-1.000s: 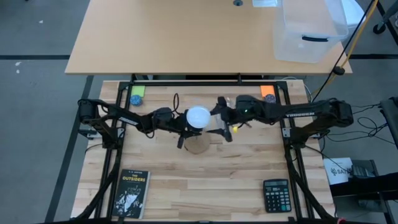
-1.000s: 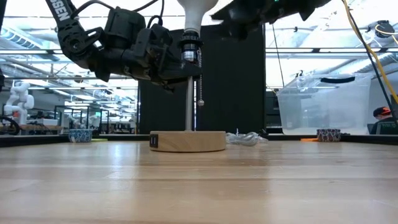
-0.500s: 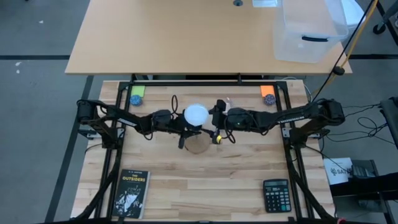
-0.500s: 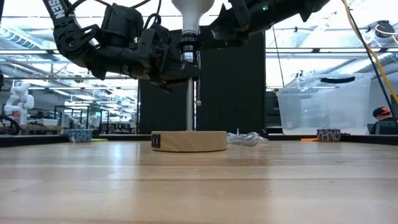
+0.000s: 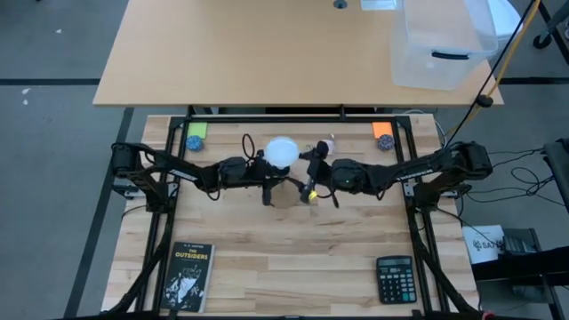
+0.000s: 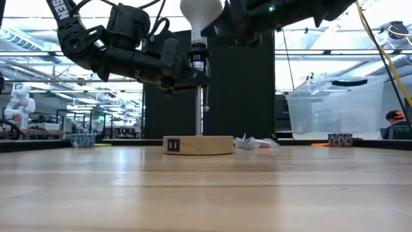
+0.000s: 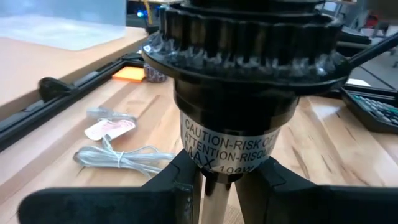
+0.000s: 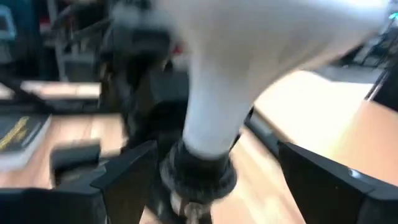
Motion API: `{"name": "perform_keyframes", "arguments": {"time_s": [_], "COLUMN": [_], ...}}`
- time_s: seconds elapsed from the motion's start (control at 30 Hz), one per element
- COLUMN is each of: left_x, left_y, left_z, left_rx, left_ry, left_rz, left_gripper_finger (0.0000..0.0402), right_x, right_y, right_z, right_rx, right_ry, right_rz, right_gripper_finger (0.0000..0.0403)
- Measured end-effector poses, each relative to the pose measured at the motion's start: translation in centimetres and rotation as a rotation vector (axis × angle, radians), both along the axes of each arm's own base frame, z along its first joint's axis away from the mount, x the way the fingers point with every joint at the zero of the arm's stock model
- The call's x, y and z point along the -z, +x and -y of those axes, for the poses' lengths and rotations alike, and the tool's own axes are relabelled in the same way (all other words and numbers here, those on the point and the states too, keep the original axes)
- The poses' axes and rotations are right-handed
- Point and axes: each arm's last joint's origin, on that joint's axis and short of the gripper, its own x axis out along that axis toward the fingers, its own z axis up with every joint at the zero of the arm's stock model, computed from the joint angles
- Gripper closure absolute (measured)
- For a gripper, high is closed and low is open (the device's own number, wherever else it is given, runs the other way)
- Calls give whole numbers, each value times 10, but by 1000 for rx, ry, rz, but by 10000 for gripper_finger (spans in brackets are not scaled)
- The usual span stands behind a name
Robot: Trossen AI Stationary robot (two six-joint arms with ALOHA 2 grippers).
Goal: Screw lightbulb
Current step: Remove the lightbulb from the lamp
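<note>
The white lightbulb sits in the black socket on top of a thin metal post that rises from a round wooden base; the base rests on the table. My left gripper comes in from the table's left and is shut on the post just under the socket. My right gripper comes from the right and is open. Its fingers stand wide on either side of the bulb's neck and the socket, touching neither. My left gripper pinches the pale post between its two fingers, right below the black socket. The fingers come nearly level from the table's left and lie across the post. The lamp stands with its base on the table.
A coiled pale cord and a small packet lie on the table behind the lamp. A book lies at the near left, a calculator at the near right. Sticky notes and small cups sit at the far corners.
My right gripper has come down and swung in toward the bulb from the right, staying open; its fingers now flank the bulb's neck. My left gripper has turned at the wrist; the bulb has shifted toward the far edge and the base's label has swung rightward.
</note>
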Motion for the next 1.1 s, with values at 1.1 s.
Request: {"name": "perform_keyframes", "arguments": {"time_s": [1.1], "left_x": [1], "left_y": [-1], "left_z": [-2], "left_rx": [-59], "left_ry": [-24], "left_rz": [-4], "left_gripper_finger": [330], "right_x": [-5], "right_y": [27], "right_z": [27], "right_rx": [-24], "right_ry": [-48], "right_rz": [279], "right_gripper_finger": [161]}}
